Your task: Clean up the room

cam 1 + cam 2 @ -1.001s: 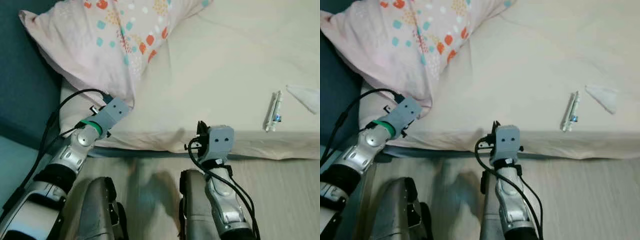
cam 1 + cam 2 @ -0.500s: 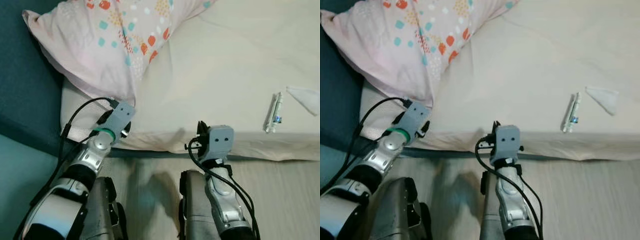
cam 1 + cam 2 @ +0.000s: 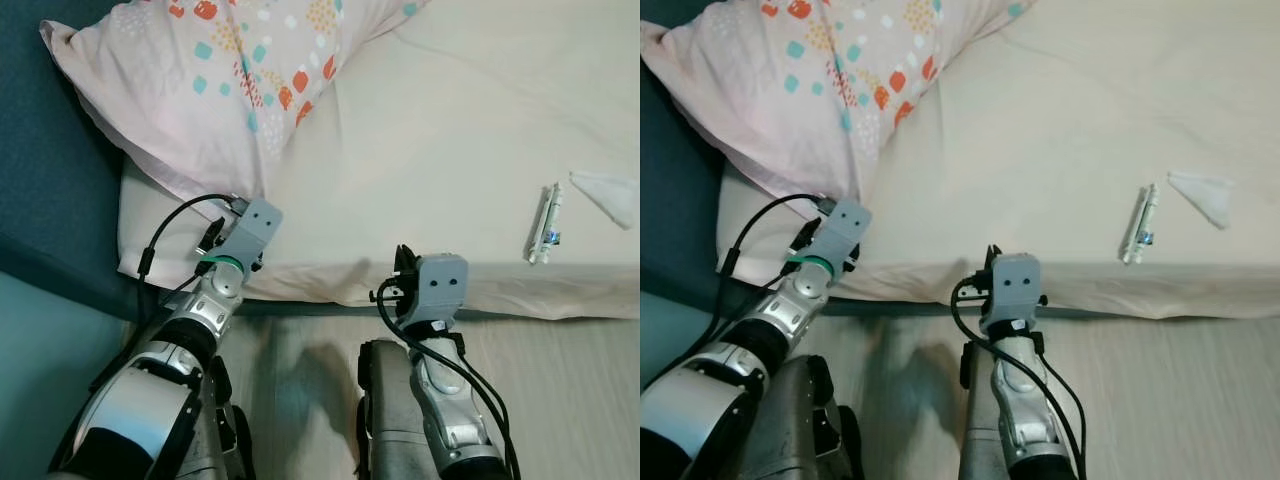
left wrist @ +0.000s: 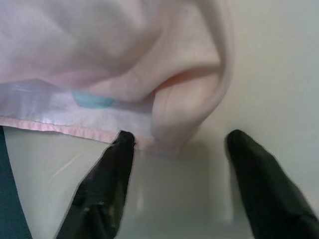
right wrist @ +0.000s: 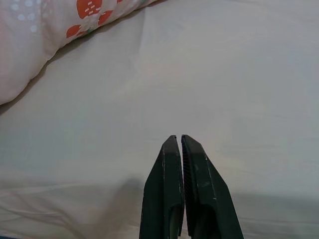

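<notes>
A pink pillow (image 3: 230, 80) with coloured spots lies at the head of the bed. My left gripper (image 4: 179, 142) is open at the pillow's lower corner (image 4: 184, 109), which hangs between its two black fingers, one fingertip (image 4: 123, 139) at the seam. My right gripper (image 5: 178, 138) is shut and empty, held over the bed's front edge. A thin white tube-like item (image 3: 545, 225) and a crumpled white tissue (image 3: 605, 190) lie on the sheet at the right.
The bed has a cream sheet (image 3: 450, 130). A dark blue headboard (image 3: 50, 200) rises at the left. Pale wood floor (image 3: 580, 400) runs below the mattress edge, where my legs (image 3: 400, 420) stand.
My left arm has come down a little and turned its gripper at the pillow's corner. The right arm has not moved.
</notes>
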You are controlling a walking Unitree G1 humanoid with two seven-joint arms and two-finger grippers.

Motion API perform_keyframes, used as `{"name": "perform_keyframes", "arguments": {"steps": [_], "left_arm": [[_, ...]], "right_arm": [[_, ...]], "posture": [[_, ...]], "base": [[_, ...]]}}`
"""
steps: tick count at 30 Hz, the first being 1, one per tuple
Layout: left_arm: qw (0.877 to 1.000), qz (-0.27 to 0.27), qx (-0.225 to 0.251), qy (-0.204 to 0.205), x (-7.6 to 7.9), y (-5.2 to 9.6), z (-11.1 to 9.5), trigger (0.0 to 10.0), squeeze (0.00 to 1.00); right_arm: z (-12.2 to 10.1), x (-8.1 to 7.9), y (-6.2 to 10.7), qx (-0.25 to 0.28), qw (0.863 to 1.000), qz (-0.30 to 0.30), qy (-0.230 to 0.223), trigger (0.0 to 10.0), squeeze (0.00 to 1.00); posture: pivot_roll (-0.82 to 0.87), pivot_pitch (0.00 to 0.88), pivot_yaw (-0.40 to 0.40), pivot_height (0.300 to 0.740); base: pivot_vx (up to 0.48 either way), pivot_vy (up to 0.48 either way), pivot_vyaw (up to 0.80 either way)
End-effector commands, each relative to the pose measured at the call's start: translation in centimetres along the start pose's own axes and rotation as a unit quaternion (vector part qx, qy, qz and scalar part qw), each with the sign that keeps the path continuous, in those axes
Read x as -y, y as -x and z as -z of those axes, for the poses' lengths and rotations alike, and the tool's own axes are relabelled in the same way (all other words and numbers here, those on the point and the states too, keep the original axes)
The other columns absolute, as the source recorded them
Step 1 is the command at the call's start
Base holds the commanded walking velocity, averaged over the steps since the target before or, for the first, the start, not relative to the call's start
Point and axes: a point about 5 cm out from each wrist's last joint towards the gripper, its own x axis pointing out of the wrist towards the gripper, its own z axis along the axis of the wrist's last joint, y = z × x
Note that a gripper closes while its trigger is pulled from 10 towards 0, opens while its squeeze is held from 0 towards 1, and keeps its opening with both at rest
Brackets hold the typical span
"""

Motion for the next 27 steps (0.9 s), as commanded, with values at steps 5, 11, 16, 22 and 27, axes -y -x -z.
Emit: {"name": "perform_keyframes", "arguments": {"steps": [5, 11, 16, 22, 27], "left_arm": [[0.999, -0.025, -0.019, 0.014, 0.6, 0.1, 0.1, 3.2, 0.00], [0.997, -0.072, -0.012, 0.034, -0.5, -0.3, -1.4, 0.0, 0.00], [0.996, -0.066, 0.000, 0.052, -0.6, -0.4, -2.4, 0.0, 0.00], [0.998, -0.030, 0.011, 0.055, 0.3, -0.3, -2.5, 0.0, 0.00], [0.998, 0.032, 0.025, 0.047, 1.3, -0.1, -2.2, 0.0, 0.00]], "right_arm": [[0.7, 0.0, 0.8, -0.014, 1.000, 0.002, 0.001, 10.0, 0.00], [0.8, 0.0, 1.2, -0.017, 1.000, 0.006, 0.001, 10.0, 0.00], [0.8, -0.1, 1.2, -0.018, 1.000, 0.008, 0.000, 10.0, 0.00], [0.8, 0.0, 1.0, -0.017, 1.000, 0.009, 0.000, 10.0, 0.00], [0.8, -0.1, 0.9, -0.016, 1.000, 0.010, -0.002, 10.0, 0.00]], "posture": [[-0.25, 0.292, 0.080, 0.596], [-0.26, 0.297, 0.088, 0.596], [-0.26, 0.297, 0.089, 0.596], [-0.24, 0.293, 0.094, 0.596], [-0.24, 0.288, 0.094, 0.596]], "base": [[0.000, 0.000, 0.00], [0.000, 0.000, 0.00], [0.000, 0.000, 0.00], [0.000, 0.000, 0.00], [0.000, 0.000, 0.00]]}}
